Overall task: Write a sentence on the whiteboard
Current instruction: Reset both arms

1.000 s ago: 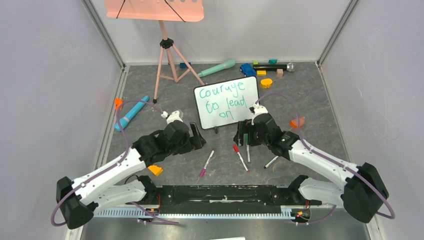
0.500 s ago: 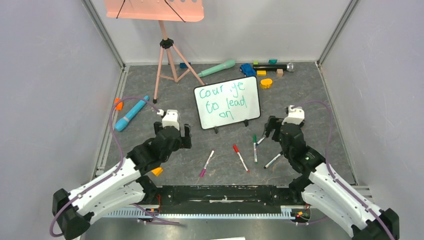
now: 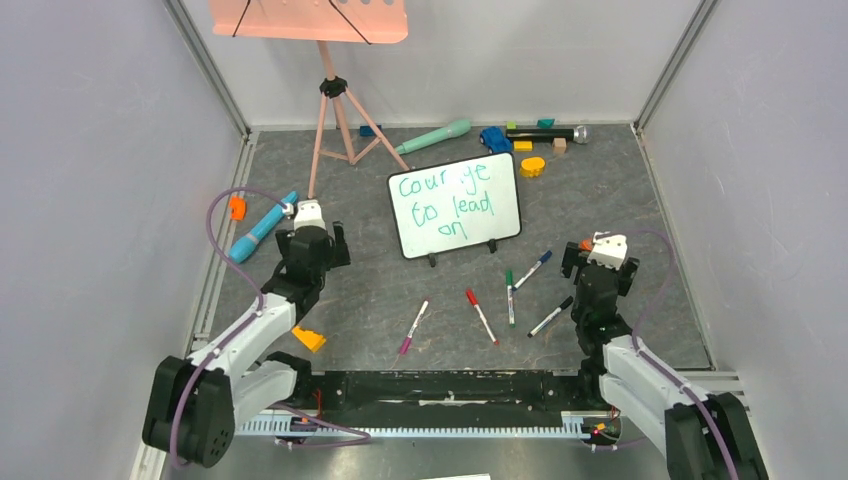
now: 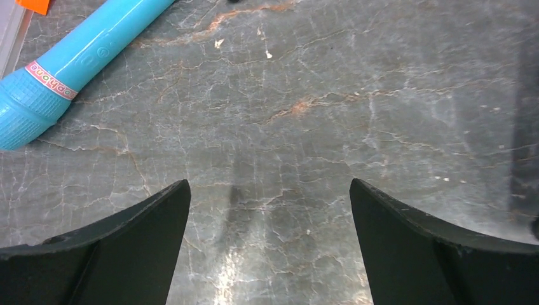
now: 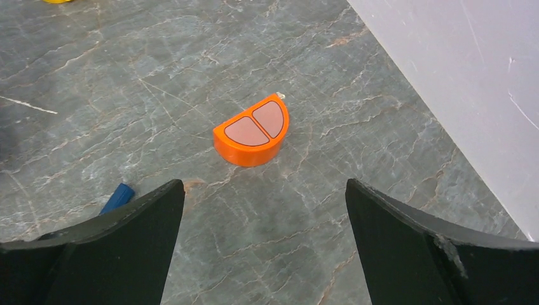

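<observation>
The whiteboard (image 3: 497,226) stands on its two little black feet in the middle of the grey marbled table (image 3: 380,290), turned a little so its right end sits farther back. On it the sentence (image 3: 452,209) runs in teal-green marker over three lines. The lower two read "to lead" and "on", while a patch of glare breaks the top line, so only "cour" and "ge" come through.

Both arms are low and well apart from the board, one to each side. The left gripper (image 3: 314,250) hangs over bare table with its jaws spread wide and nothing between them; a blue toy microphone (image 4: 63,70) lies just off to its left. The right gripper (image 3: 598,270) is just as wide and just as empty, and an orange half-round block (image 5: 250,138) sits on the table ahead of it, near the side wall.

Five markers lie loose in front of the board — pink (image 3: 413,327), red (image 3: 481,316), green (image 3: 509,297), blue (image 3: 533,269) and black (image 3: 551,316) — none of them touching a gripper. A yellow-orange wedge (image 3: 309,339) rests beside the left arm.
</observation>
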`<state>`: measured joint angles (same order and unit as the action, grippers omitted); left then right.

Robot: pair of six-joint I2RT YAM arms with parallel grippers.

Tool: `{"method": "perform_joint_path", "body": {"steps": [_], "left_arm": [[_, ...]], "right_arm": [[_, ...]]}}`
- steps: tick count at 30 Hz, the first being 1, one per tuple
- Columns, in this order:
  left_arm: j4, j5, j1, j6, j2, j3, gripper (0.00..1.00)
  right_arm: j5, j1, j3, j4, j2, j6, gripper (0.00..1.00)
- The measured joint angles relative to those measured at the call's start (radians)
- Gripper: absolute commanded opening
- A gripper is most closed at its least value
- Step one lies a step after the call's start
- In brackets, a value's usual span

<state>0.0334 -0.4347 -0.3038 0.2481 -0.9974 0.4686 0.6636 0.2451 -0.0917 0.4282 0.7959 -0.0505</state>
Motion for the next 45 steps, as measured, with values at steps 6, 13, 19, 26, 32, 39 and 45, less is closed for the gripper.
{"method": "perform_joint_path", "body": {"steps": [6,13,19,26,32,39,45], "left_arm": [[-0.257,0.01,0.057,-0.106,-0.093,-0.104,1.0],[-0.577,0.136,0.179,-0.131,-0.273,-0.146,1.0],[-0.764,0.23,0.208,-0.172,-0.424,-0.134,1.0],[-0.935,0.262,0.213,-0.198,-0.473,-0.182,1.0],[-0.995,0.264,0.213,-0.203,-0.477,-0.183,1.0],[-1.023,0.262,0.202,-0.205,-0.477,-0.197,1.0],[-1.04,0.242,0.184,-0.222,-0.477,-0.21,1.0]], "right_arm": [[-0.09,-0.063,0.071,0.3,0.17,0.089,0.98],[-0.256,-0.106,0.082,0.602,0.428,0.176,0.94],[-0.383,-0.153,0.083,0.863,0.574,0.204,0.98],[-0.364,-0.158,0.083,0.948,0.576,0.194,0.98],[-0.364,-0.158,0.083,0.949,0.577,0.195,0.98],[-0.364,-0.158,0.083,0.949,0.577,0.195,0.98],[-0.364,-0.158,0.083,0.949,0.577,0.195,0.98]]}}
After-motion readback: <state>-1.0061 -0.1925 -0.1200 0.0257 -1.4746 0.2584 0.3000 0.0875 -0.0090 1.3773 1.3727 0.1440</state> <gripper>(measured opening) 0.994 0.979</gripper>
